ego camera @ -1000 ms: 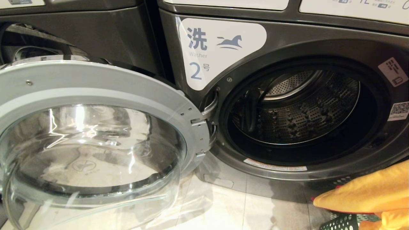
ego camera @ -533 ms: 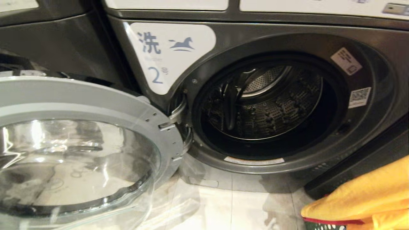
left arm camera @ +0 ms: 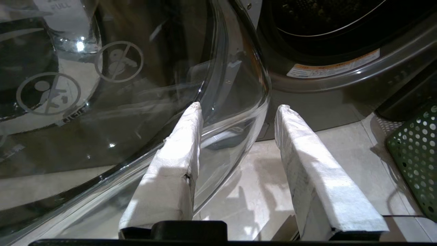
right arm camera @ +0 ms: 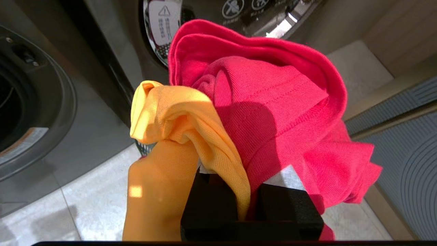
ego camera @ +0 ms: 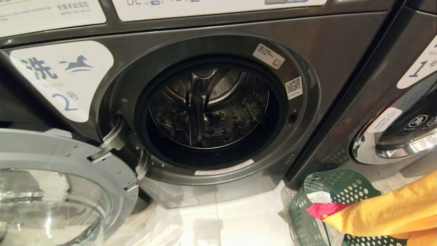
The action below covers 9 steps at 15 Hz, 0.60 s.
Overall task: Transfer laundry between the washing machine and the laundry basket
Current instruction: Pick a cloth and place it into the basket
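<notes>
Washer (ego camera: 211, 112) door (ego camera: 61, 177) swung wide, drum bare.
Right gripper (right arm camera: 251, 191) clamped on yellow garment (right arm camera: 177, 136) and red garment (right arm camera: 273, 102) above green basket (ego camera: 327, 191); left gripper (left arm camera: 239, 136) fingers apart, beside door glass.

Pale glossy floor tiles (ego camera: 239, 218), bright reflections.

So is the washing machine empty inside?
Empty, as far as the head view shows: the door is swung open, and the drum shows only bare metal, no clothes.
</notes>
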Tool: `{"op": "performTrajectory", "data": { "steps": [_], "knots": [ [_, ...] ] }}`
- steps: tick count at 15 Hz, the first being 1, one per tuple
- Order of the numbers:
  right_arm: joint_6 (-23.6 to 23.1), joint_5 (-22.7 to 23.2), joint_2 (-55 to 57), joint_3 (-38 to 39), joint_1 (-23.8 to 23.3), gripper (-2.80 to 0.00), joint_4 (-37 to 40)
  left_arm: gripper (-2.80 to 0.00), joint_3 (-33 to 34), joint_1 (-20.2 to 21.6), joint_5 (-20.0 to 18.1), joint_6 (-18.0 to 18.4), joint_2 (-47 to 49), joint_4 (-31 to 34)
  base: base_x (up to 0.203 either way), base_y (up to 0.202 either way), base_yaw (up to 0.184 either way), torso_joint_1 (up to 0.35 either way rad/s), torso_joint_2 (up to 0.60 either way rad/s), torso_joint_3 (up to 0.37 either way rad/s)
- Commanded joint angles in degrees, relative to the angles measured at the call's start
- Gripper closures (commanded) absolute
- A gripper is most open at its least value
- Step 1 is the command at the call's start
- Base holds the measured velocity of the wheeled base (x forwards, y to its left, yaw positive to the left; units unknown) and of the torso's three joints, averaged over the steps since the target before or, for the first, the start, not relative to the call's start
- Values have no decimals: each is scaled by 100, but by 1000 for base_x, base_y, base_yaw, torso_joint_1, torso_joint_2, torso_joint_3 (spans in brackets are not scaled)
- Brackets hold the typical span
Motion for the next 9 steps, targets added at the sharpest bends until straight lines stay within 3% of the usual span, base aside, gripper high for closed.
{"op": "performTrajectory", "data": {
  "steps": [1,9],
  "knots": [
    [207,-10,342,81,-1,0,16,0,9,0,7,-2,7,1,0,0,0,0,0,0],
    [1290,-291,2812,227,-18,0,-250,0,9,0,7,-2,7,1,0,0,0,0,0,0]
  ]
}}
